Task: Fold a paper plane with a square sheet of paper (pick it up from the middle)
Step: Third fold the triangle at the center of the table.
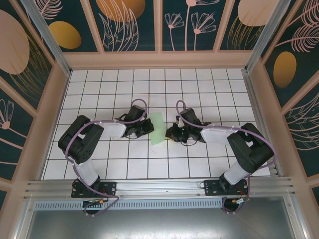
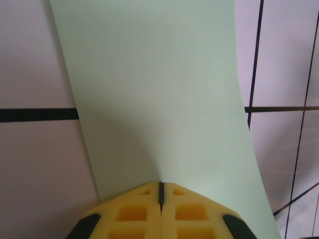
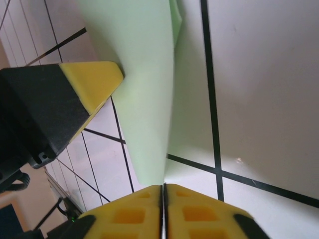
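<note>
Left gripper point(image 2: 160, 185), bottom centre, clamps an edge of the square sheet of paper point(image 2: 159, 89). Right gripper point(image 3: 163, 188), bottom centre, looks pinched shut on the opposite edge. Overhead, the sheet sits mid-frame between them. Best to lift both together, evenly, so it neither tears nor twists.

White gridded tabletop point(image 1: 94, 164) inside a decorated enclosure.
Black lines mark square tiles; dark teal wall panels point(image 1: 129, 25) with pale botanical prints stand around it, and an aluminium rail point(image 1: 159, 186) crosses the near edge.
</note>
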`<state>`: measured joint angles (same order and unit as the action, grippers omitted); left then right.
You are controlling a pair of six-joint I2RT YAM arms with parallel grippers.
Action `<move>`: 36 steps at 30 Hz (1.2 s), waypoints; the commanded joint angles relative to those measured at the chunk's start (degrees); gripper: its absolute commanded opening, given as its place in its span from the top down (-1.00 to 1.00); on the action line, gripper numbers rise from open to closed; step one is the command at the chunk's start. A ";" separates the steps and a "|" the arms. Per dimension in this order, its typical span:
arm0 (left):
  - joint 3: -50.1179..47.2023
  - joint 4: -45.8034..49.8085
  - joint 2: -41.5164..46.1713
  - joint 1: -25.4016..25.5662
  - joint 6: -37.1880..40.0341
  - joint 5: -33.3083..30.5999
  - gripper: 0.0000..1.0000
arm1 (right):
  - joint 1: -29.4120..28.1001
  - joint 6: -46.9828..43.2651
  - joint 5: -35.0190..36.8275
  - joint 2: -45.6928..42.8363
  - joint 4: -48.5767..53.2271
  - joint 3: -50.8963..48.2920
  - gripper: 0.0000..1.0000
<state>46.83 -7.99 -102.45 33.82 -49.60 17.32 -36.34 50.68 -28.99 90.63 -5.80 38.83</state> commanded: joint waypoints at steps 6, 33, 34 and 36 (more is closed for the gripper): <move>0.73 0.30 7.28 0.32 2.00 -1.87 0.82 | 0.00 2.18 0.80 -0.72 3.02 -0.78 0.98; 2.30 7.37 -1.98 0.30 4.30 -4.14 0.96 | -3.89 3.25 0.21 1.82 -5.00 3.22 1.00; 2.30 7.37 -1.96 0.28 4.17 -4.09 0.96 | -4.12 3.20 0.32 2.68 -5.25 3.89 1.00; 2.46 7.50 -1.70 0.34 4.27 -4.03 0.96 | -4.50 3.38 0.29 4.14 -6.45 4.55 1.00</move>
<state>49.98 -2.35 -102.65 33.82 -46.54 13.47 -40.10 54.52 -28.40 92.79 -8.86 41.50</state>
